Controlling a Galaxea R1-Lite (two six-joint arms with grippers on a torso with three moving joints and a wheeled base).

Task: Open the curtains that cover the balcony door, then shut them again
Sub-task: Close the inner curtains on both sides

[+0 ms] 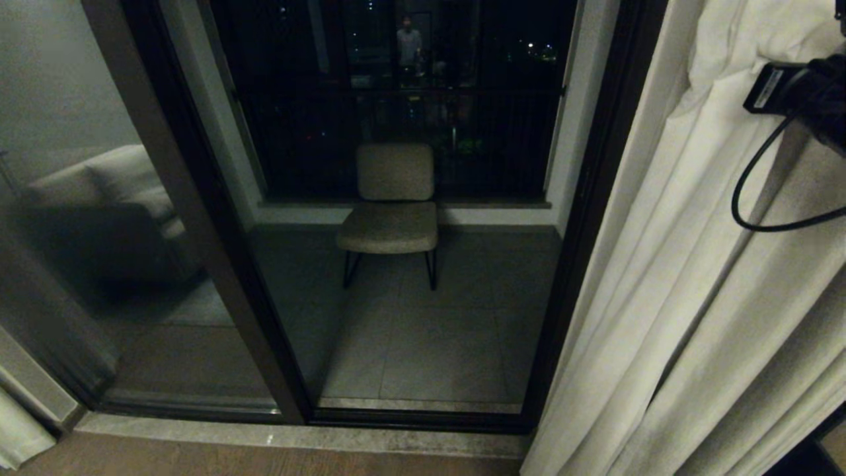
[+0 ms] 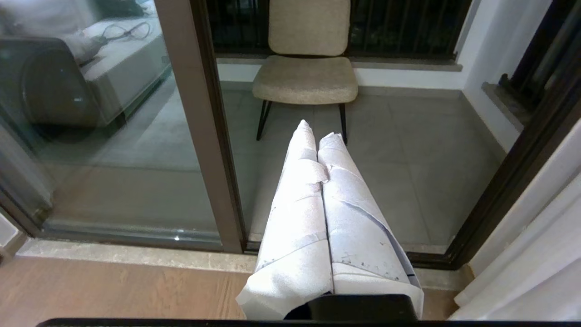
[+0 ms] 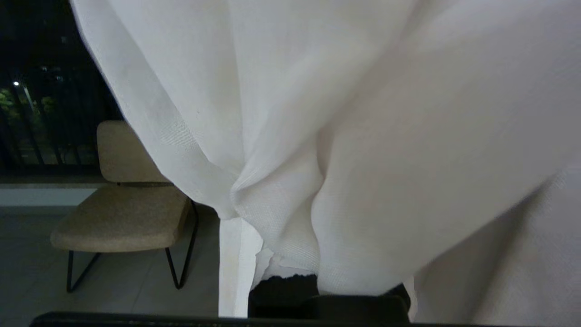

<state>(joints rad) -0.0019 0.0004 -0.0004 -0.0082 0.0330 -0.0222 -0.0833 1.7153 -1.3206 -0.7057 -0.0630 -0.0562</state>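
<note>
1. Glass of the balcony door [image 1: 410, 277] stands uncovered across the left and middle of the head view, its dark frame running down to the pale stone threshold [image 1: 297, 436]. Through it a beige chair [image 1: 391, 205] sits on the balcony tiles, and a sofa [image 1: 112, 198] is reflected in the left pane.

2. At the far lower left, only a small strip of the left curtain panel [image 1: 16, 436] shows, so that side appears drawn fully back. This suggests the opening half of the task is done or nearly so.

3. The left gripper [image 2: 317, 131] points toward the door without touching anything. Its wrapped fingers [image 2: 299, 213] lie pressed together, holding nothing; this arm looks parked while the other works.

4. On the right, the right curtain panel [image 1: 700, 317] hangs bunched in thick folds just beside the door frame, gathered there to clear the glass.

5. The right gripper [image 3: 272, 272] is raised at the upper right, buried in that fabric. Its fingers are clamped nearly together on a pinch of the panel's edge, and cloth puckers toward the pinch point. That grip likely lets the arm drag the curtain along its rail.
</note>
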